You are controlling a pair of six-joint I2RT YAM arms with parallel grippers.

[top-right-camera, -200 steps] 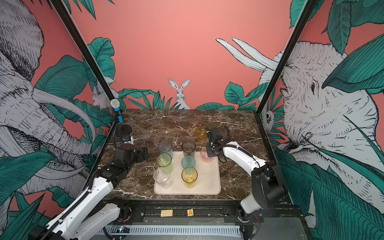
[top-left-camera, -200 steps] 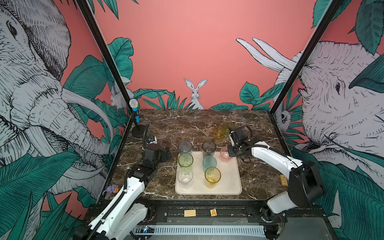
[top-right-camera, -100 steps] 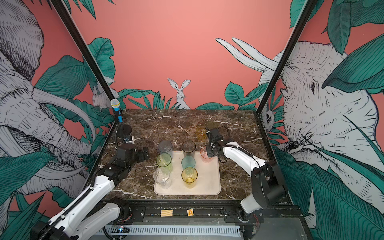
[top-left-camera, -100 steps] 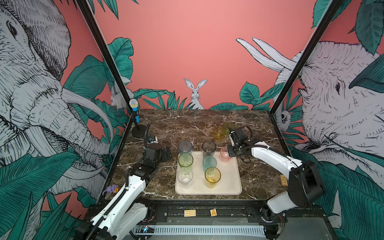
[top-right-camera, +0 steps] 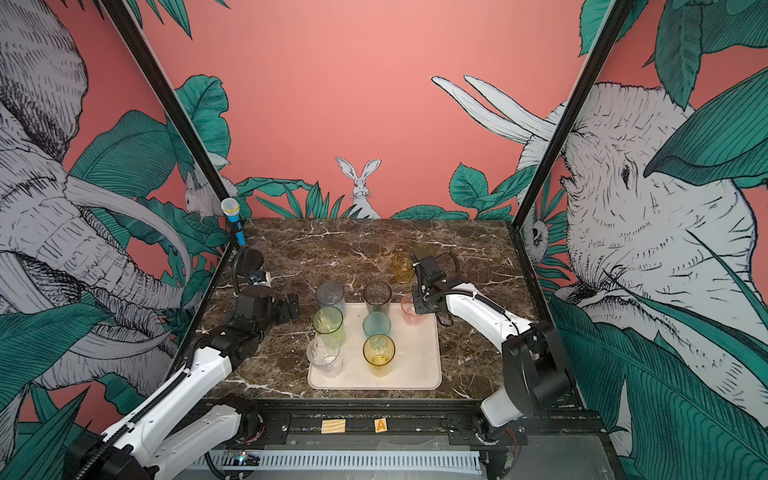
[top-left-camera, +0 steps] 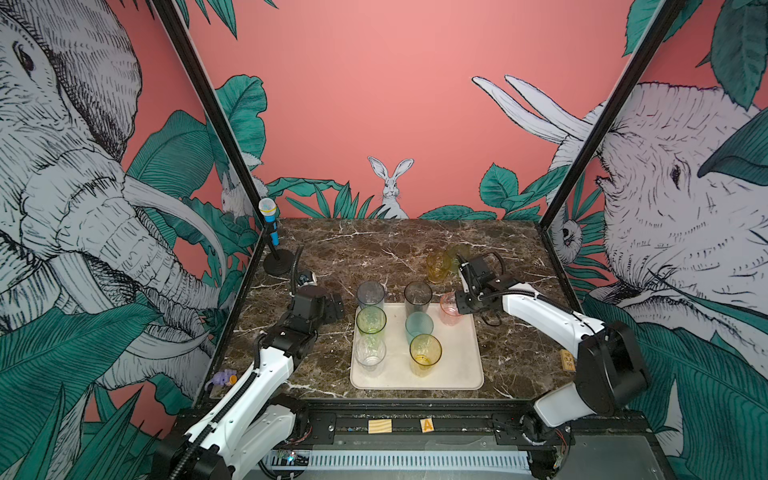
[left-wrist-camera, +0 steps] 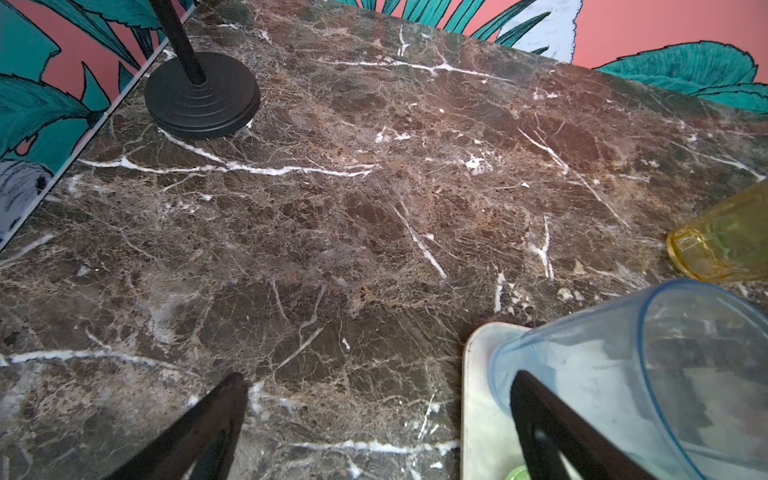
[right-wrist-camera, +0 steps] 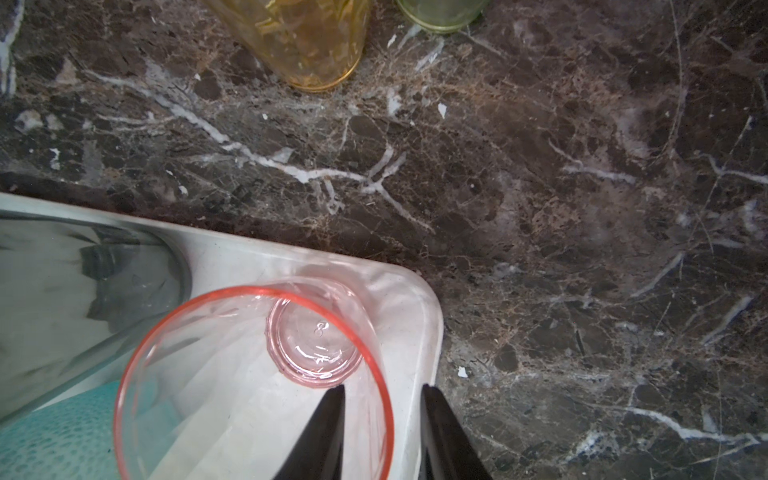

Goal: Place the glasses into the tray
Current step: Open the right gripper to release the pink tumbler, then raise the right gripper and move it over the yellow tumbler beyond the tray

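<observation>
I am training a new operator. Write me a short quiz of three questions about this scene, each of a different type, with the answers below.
1. True or false: the pink glass stands on the tray.
2. How many glasses stand on the marble table, outside the tray?
3. Choose one. The right gripper is:
A. clamped on the tray's rim
B. set with one finger inside the pink glass and one outside, the wall between them with gaps on both sides
C. far from every glass

Key
1. True; its base sits in a back corner of the tray.
2. Two: the amber glass and the greenish glass.
3. B
</observation>
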